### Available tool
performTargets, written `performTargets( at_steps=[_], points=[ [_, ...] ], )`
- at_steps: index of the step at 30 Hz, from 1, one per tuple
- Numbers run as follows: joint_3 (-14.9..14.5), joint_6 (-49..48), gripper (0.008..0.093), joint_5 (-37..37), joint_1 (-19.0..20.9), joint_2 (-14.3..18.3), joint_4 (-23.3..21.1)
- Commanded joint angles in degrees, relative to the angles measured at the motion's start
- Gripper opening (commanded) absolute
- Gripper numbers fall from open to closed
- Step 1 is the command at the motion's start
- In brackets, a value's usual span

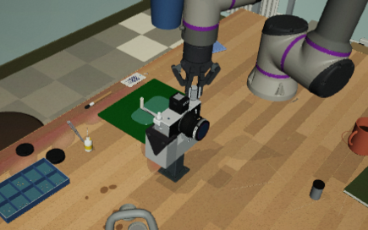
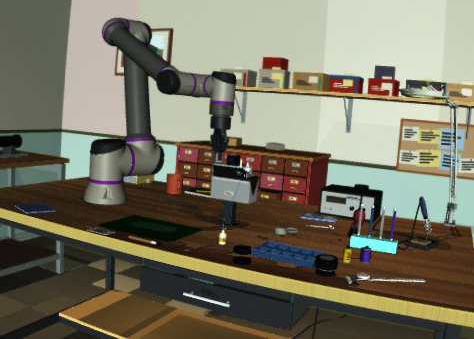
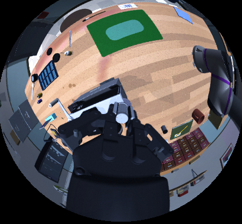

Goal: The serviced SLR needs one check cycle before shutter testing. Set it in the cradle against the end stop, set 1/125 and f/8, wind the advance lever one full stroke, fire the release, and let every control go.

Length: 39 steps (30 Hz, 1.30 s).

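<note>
A small silver dial (image 1: 195, 90) (image 3: 121, 118) stands on the top plate of the black SLR camera (image 1: 186, 118) (image 2: 231, 169), at the end nearest the arm's base. The camera sits in a grey cradle (image 1: 165, 146) (image 2: 233, 189) on a dark post in the middle of the bench. Its lens (image 1: 200, 128) faces the near right. A white advance lever (image 1: 148, 109) sticks out at the camera's far end. My gripper (image 1: 195, 86) (image 2: 218, 152) (image 3: 121, 120) points straight down over the dial. It is open around the dial.
Behind the cradle lies a green mat (image 1: 138, 109) with a pale oval. The arm's base (image 1: 275, 80) stands to the right. A blue parts tray (image 1: 24, 188), two black caps (image 1: 55, 156) and a small bottle (image 1: 88, 145) lie to the left. A brown mug (image 1: 364, 135) stands far right.
</note>
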Motion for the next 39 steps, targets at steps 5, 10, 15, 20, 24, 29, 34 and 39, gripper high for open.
performTargets(
  at_steps=[5,10,15,20,24,29,34,39],
  points=[
    [-0.06,-9.26,0.008,-0.01,-0.01,-0.01,-0.03],
    [-0.06,-18.3,0.008,-0.01,-0.01,-0.01,-0.03],
    [-0.06,-26.5,0.008,-0.01,-0.01,-0.01,-0.03],
    [-0.06,-33.53,0.008,-0.01,-0.01,-0.01,-0.03],
    [-0.06,-38.14,0.008,-0.01,-0.01,-0.01,-0.03],
    [-0.06,-42.52,0.008,-0.01,-0.01,-0.01,-0.03],
    [-0.06,-45.35,0.008,-0.01,-0.01,-0.01,-0.03],
    [-0.06,-46.81,0.008,-0.01,-0.01,-0.01,-0.03]
  ],
)
